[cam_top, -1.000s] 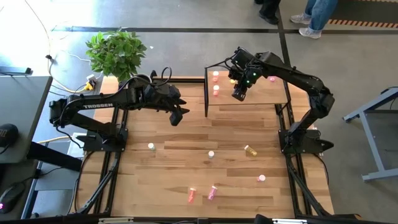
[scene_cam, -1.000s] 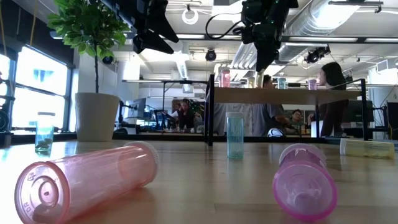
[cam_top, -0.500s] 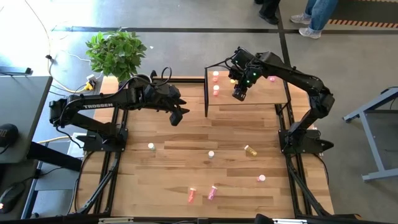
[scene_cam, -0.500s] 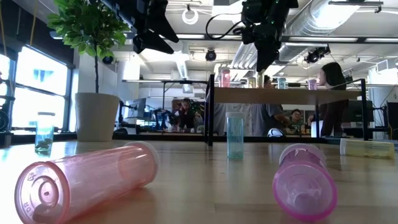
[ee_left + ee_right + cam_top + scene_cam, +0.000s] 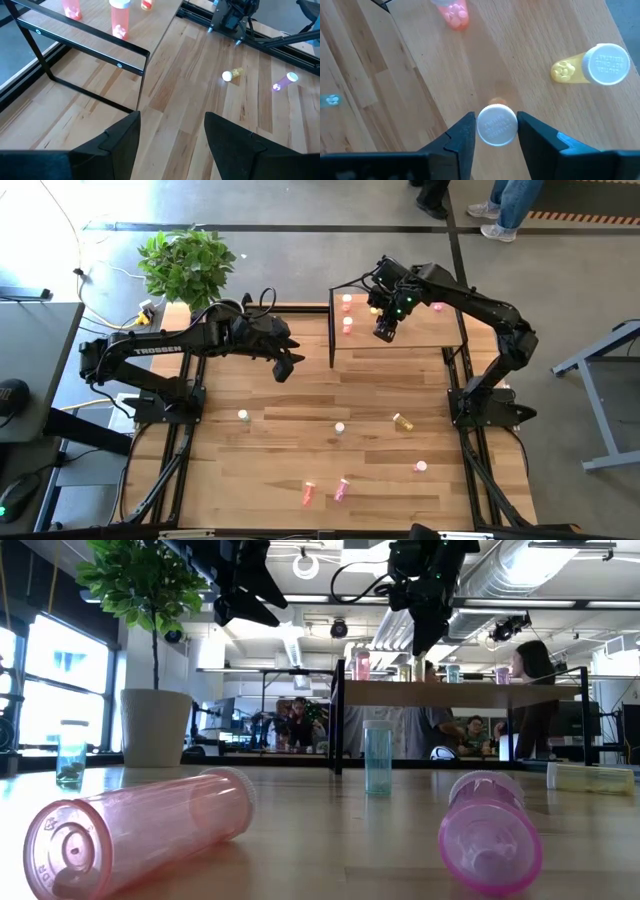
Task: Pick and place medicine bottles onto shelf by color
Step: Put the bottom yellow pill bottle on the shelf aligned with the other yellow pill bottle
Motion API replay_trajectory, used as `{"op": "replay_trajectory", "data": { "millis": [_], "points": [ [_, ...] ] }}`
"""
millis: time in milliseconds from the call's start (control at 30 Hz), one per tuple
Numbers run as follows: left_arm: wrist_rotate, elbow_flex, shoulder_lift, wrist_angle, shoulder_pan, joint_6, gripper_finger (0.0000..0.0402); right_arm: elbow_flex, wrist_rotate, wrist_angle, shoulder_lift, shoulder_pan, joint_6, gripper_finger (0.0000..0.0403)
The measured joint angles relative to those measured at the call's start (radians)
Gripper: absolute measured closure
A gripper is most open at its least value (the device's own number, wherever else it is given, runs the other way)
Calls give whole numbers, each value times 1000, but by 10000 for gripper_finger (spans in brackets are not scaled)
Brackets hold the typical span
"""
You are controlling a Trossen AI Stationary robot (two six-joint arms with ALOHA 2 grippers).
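Note:
My right gripper (image 5: 384, 332) hangs over the shelf (image 5: 420, 338), a light-wood board on a black frame, with its fingers on either side of a white-capped red-pink medicine bottle (image 5: 496, 125). Other bottles stand upright on the shelf: red-pink ones (image 5: 347, 301), a yellow one (image 5: 600, 65) and a pink one (image 5: 438, 307). My left gripper (image 5: 285, 366) is open and holds nothing; it hovers above the table, left of the shelf (image 5: 100, 40). Several bottles are scattered on the table, some upright (image 5: 243, 416), some on their sides (image 5: 308, 494). My right gripper has the red-pink bottle's white cap (image 5: 496, 131) between its two fingers (image 5: 465, 135), coming from above and pointing down. The bottle stands upright beneath the fingers. In the low view the fingertips (image 5: 422, 640) stay just above the shelf board, so its base looks to be on the board.
A potted plant (image 5: 188, 265) stands at the table's far left corner. Two pink bottles (image 5: 140, 830) (image 5: 490, 835) lie near the near edge. A yellow bottle (image 5: 403, 421) lies right of centre. People sit in the room behind the table (image 5: 535, 690).

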Motion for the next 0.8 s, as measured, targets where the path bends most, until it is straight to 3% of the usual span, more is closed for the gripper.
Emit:
{"op": "replay_trajectory", "data": {
  "millis": [800],
  "points": [
    [0, 0, 0, 0, 0, 0, 190, 0, 36, 47, 0, 0, 8, 265]
  ]
}}
